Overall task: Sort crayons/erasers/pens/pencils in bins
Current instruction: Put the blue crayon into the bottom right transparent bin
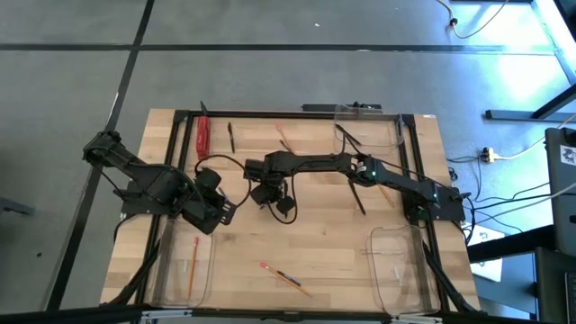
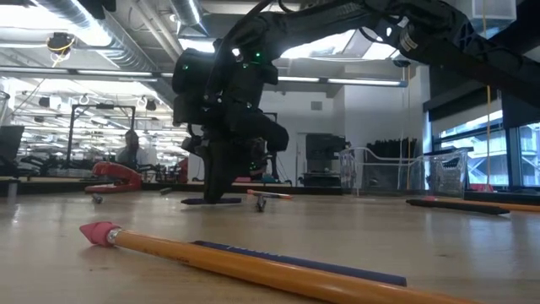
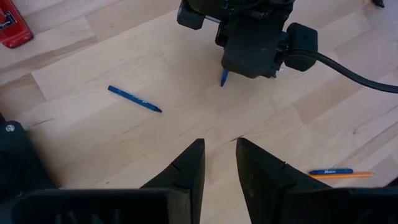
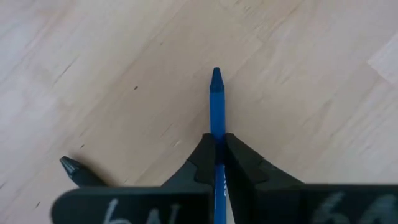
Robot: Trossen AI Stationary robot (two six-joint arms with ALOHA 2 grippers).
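Note:
My right gripper (image 4: 216,157) reaches to the table's middle (image 1: 273,200) and is shut on a blue crayon (image 4: 216,99). The crayon's pointed tip (image 3: 224,78) shows under that gripper in the left wrist view. My left gripper (image 3: 219,165) hovers open to its left (image 1: 216,214), with nothing between its fingers. Another blue crayon (image 3: 134,98) lies flat on the wood. A pencil (image 2: 253,268) with a pink end lies at the near edge beside a blue crayon (image 3: 329,170). Clear bins stand near left (image 1: 171,279), near right (image 1: 400,270) and far right (image 1: 369,126). My right gripper pinches the blue crayon's shaft (image 4: 216,138) between its two fingertips (image 4: 239,158), coming steeply from above. The pointed end sticks out past the fingertips, low over the wood. Whether the crayon is clear of the table, I cannot tell.
A red tool (image 1: 203,135) lies at the far left. A pencil (image 1: 192,265) lies in the near left bin. Black pens (image 1: 360,193) and a pencil (image 1: 283,137) lie loose toward the far right. A dark pointed tip (image 4: 73,167) shows beside my right gripper.

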